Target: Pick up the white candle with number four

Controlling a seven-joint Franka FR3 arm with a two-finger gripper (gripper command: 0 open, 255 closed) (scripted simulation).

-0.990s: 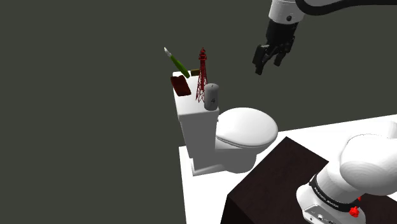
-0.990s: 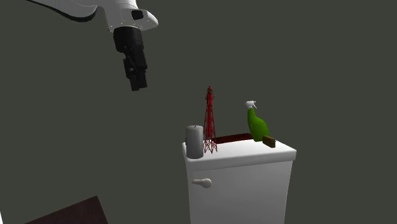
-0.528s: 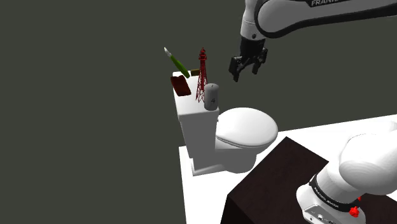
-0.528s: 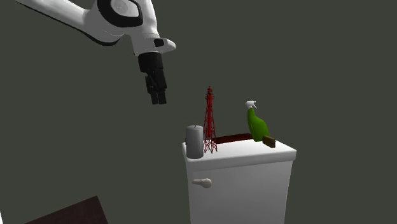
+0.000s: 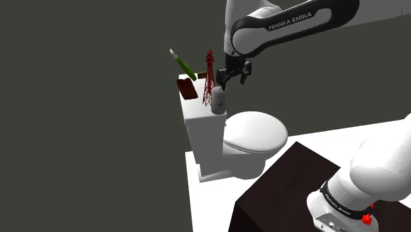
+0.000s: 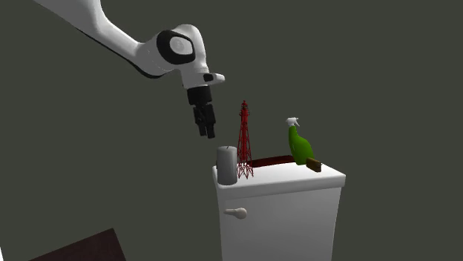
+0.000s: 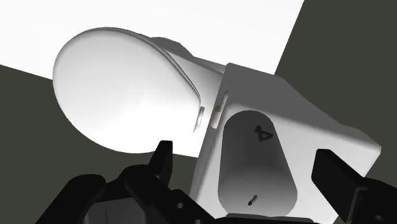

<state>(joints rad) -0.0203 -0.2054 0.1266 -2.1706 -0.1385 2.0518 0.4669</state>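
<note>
Hovering above the grey candle (image 5: 219, 100) on the toilet tank (image 5: 199, 120); gripper (image 5: 232, 80) fingers (image 7: 335, 173) spread apart

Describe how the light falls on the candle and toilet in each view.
Shoulder view: candle looks grey, dimmer than the bright white toilet lid. Second exterior view: candle also grey against the paler tank. Wrist view: toilet lid nearly washed out, candle grey with darker edges.

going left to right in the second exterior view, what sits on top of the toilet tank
grey candle → red lattice tower → green spray bottle → small brown block
</note>
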